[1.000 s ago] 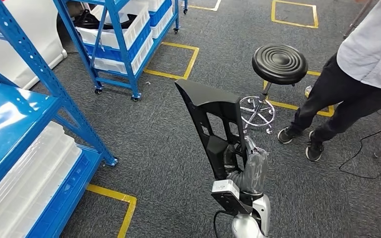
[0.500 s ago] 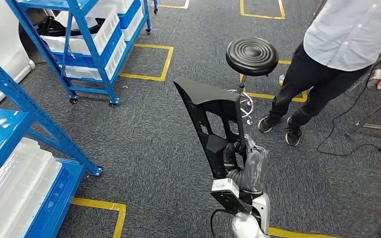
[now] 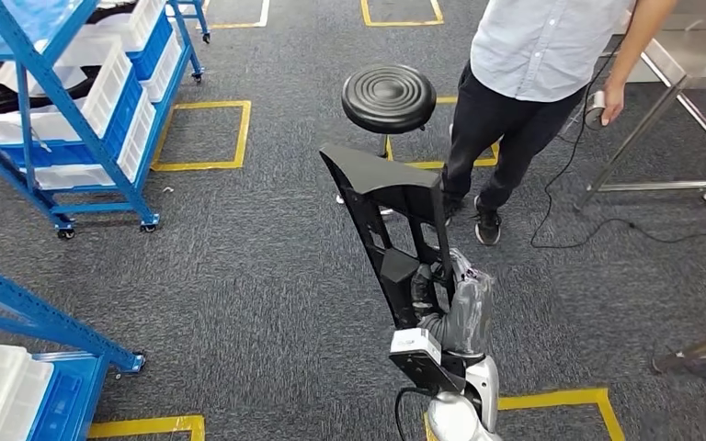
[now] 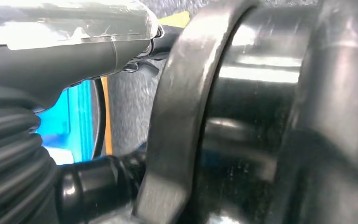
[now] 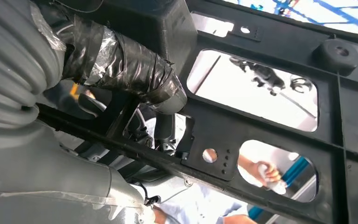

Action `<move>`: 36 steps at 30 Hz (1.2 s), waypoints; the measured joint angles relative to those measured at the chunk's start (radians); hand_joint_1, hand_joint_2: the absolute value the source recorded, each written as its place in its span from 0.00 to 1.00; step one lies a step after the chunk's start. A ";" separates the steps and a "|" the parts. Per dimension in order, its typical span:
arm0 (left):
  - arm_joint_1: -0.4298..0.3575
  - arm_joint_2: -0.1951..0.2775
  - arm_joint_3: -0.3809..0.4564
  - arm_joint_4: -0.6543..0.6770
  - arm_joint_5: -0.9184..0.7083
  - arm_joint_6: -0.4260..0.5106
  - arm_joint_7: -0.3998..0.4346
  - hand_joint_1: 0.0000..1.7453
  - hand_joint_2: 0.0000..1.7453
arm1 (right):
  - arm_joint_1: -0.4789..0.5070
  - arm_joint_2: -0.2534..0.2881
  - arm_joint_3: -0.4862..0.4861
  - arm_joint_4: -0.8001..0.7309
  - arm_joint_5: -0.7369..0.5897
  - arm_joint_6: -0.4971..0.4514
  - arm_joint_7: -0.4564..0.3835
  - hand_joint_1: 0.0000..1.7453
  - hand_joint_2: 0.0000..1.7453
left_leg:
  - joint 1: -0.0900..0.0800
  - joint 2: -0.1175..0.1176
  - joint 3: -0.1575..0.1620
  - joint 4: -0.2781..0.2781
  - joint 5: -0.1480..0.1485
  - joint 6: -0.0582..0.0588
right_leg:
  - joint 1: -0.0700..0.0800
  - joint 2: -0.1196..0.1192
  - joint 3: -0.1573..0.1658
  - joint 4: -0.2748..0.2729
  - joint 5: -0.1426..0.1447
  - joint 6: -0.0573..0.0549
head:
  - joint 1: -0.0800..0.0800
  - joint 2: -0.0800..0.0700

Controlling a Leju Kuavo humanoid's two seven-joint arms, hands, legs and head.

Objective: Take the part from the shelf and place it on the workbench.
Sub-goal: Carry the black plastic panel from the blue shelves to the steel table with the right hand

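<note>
View swung right since earlier, right hand [image 3: 455, 308] still gripping upright black slotted plastic part [image 3: 395, 225], left hand [image 4: 51, 93] state unclear, white bins [image 3: 110, 87] on blue shelf [image 3: 51, 83].

The long black frame-shaped plastic part [image 3: 395, 230] looks matt and moulded, with ribbed cut-outs; the grey ribbed right hand [image 3: 455, 308] gripping it carries glossy, crinkled clear tape. The dark grey carpet floor [image 3: 239, 266] is rough, the blue-painted metal shelving [image 3: 64, 110] smooth, the round black stool seat [image 3: 389, 96] faintly shiny
</note>
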 joint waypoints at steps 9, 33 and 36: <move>-0.002 -0.001 0.000 0.000 0.000 0.000 0.000 0.00 1.00 | -0.004 -0.005 0.000 0.004 -0.002 0.000 0.001 1.00 1.00 | 0.006 0.094 0.021 -0.031 0.006 0.027 | -0.018 -0.106 -0.141 0.262 -0.113 0.055 | 0.010 0.000; -0.005 0.000 -0.005 0.000 -0.007 -0.002 0.004 0.00 1.00 | 0.002 -0.008 0.000 0.018 -0.002 0.000 -0.004 1.00 1.00 | 0.005 0.010 0.012 -0.011 -0.007 0.002 | -0.016 0.020 -0.016 -0.001 0.006 0.031 | 0.006 0.000; -0.005 -0.002 -0.010 0.000 -0.007 -0.001 0.003 0.00 1.00 | -0.003 -0.009 0.000 0.020 -0.003 -0.001 -0.002 1.00 1.00 | 0.010 0.047 0.024 -0.029 0.000 0.020 | -0.016 -0.055 -0.056 0.081 -0.042 0.044 | 0.014 0.000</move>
